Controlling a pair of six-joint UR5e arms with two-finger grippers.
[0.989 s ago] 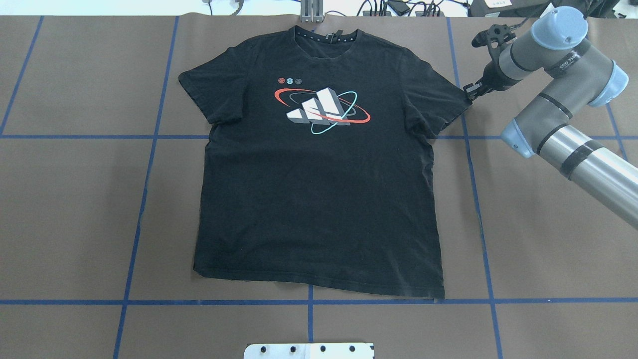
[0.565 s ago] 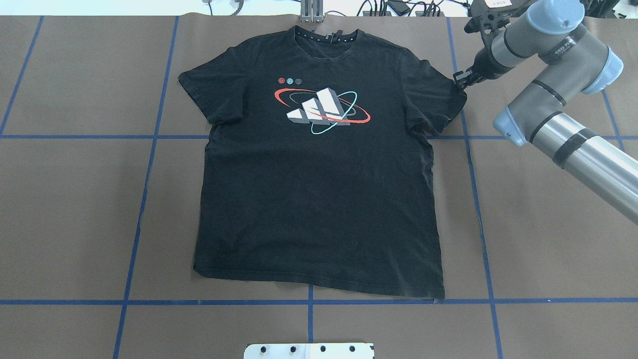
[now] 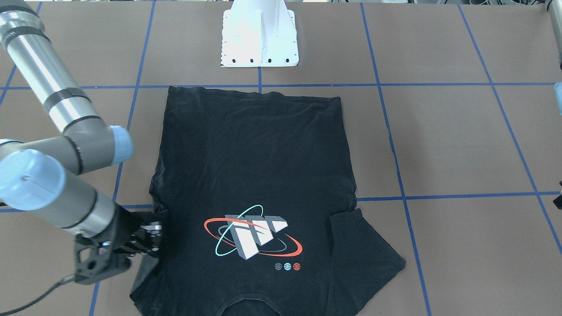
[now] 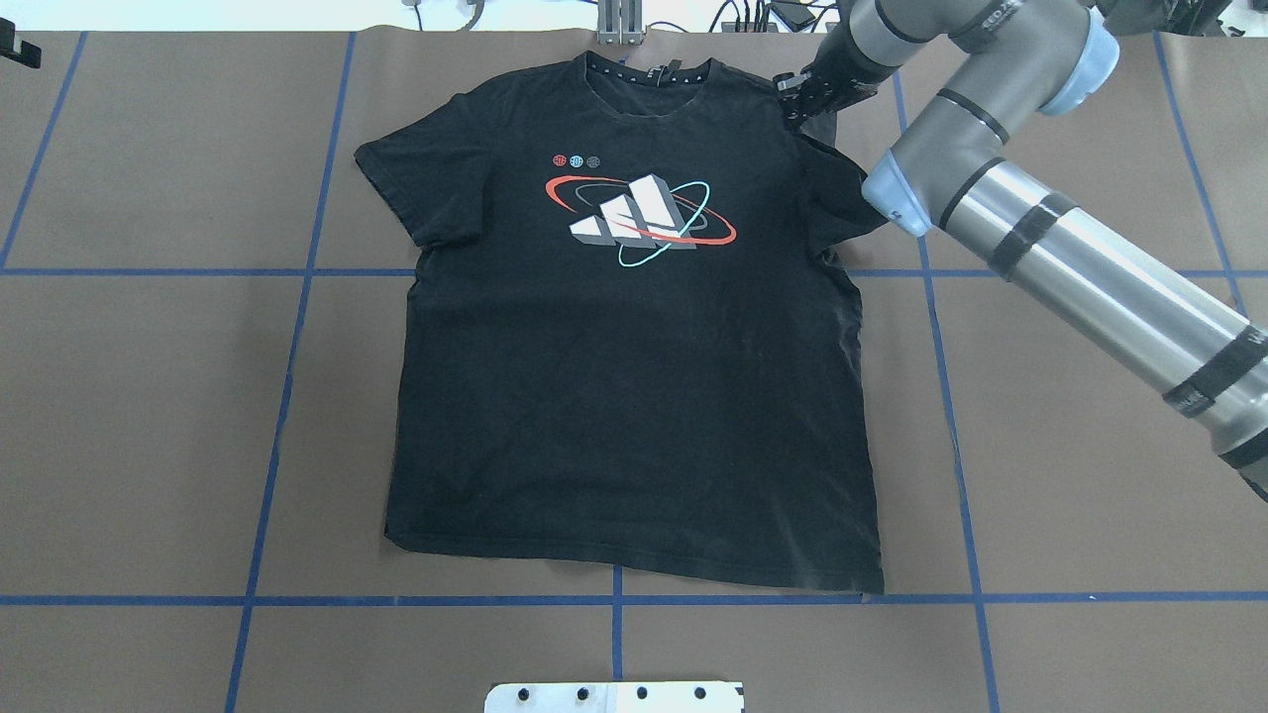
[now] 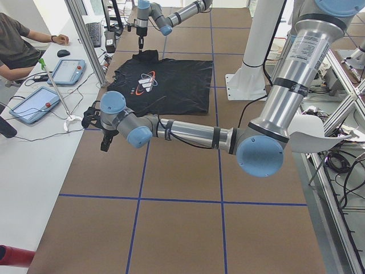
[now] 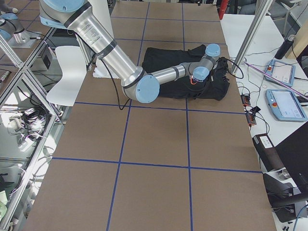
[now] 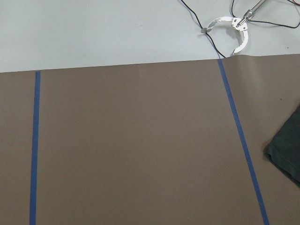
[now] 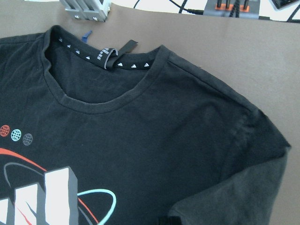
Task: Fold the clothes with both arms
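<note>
From the front, we see the T-shirt [image 3: 254,166] lying flat, print up, mid-table [image 3: 461,145], its collar toward the edge away from the robot. The right gripper [image 3: 153,239] pinches its sleeve [image 3: 147,216]. Overhead, that sleeve lies folded in toward the shoulder. From the left end, the left gripper [image 5: 104,136] hangs near the far edge, clear of the shirt; we cannot tell whether it is clenched or released.

Overhead, front opposed, both steep, sharing T-shirt [image 4: 634,396]
</note>
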